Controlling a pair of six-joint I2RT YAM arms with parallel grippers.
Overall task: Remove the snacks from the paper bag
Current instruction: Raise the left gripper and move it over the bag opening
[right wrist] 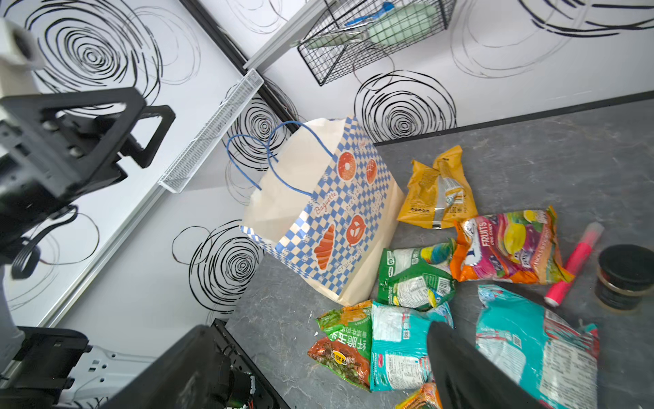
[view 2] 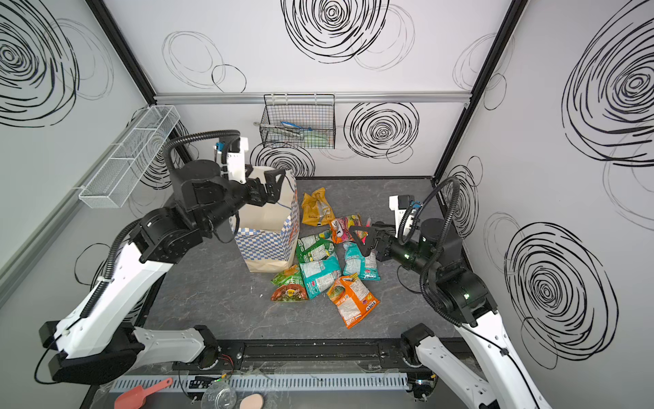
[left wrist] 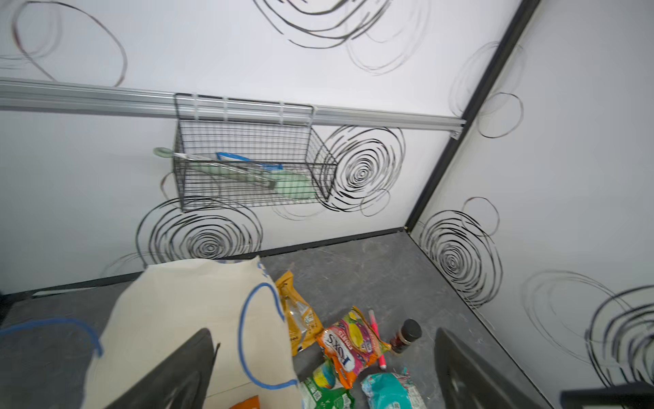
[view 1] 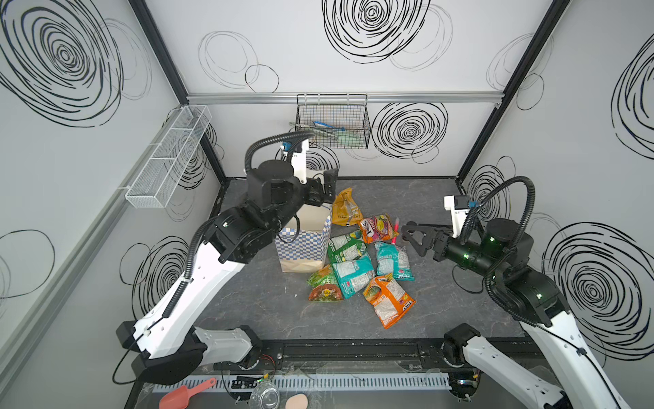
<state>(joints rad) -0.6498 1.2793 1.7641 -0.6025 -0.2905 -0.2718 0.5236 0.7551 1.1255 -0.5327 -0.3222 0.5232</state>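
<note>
While colourful plastic snack packets (view 1: 354,272) lie beside the upright blue-checked paper bag (view 1: 304,244), the left gripper (left wrist: 322,331) and right gripper (view 1: 412,238) hover spread, empty.

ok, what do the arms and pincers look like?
The left arm and right arm have white shells, black joints, black corrugated conduit over each wrist; green lights on the right one. The left pincer and right pincer have black triangular-frame fingers. White camera mounts, blue plugs.
</note>
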